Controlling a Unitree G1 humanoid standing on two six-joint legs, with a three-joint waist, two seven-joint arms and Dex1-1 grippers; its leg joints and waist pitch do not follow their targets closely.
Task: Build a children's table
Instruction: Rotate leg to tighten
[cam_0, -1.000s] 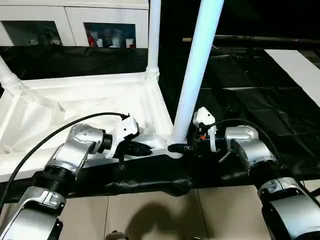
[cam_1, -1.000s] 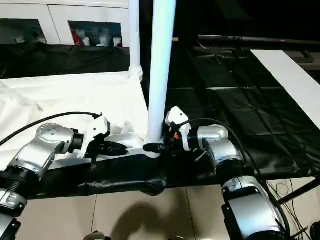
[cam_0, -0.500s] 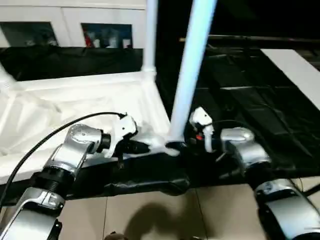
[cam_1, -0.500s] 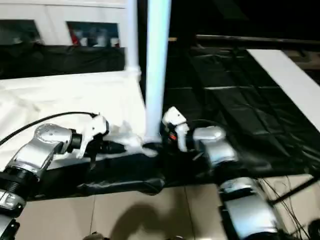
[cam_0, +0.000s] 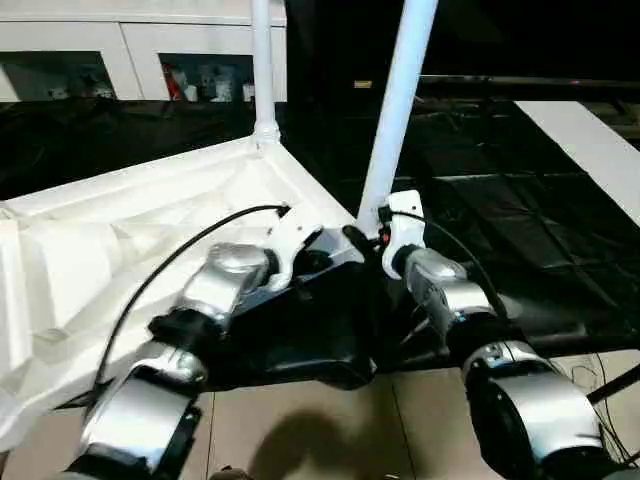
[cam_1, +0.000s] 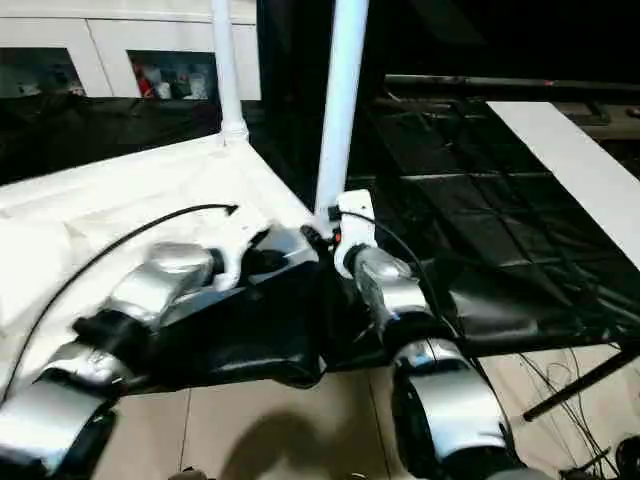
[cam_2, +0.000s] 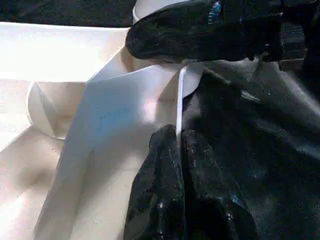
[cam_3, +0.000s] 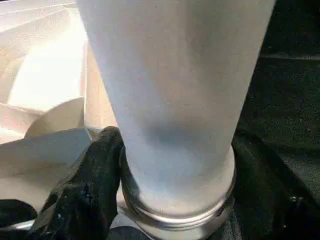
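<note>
The white tabletop (cam_0: 130, 240) is lying upside down on a counter (cam_0: 520, 200) draped in black sheeting, its ribbed underside facing up and one corner pointing toward the robot. Behind it, a white cabinet (cam_0: 140, 50) with glass doors is standing against the far wall. Two white tube legs are rising from the tabletop's corner sockets: the far leg (cam_0: 262, 60) is standing at the back corner, and the near leg (cam_0: 400, 110) is standing at the corner closest to the robot, leaning slightly. The right gripper (cam_0: 362, 238) is reaching to the base of the near leg, with one black finger (cam_3: 85, 195) lying against the ring where the tube meets the socket; its jaws are standing apart around the tube. The left gripper (cam_2: 177, 150) is pinching the thin upright rim of the tabletop just beside that same corner, its fingers pressed together on the edge.
</note>
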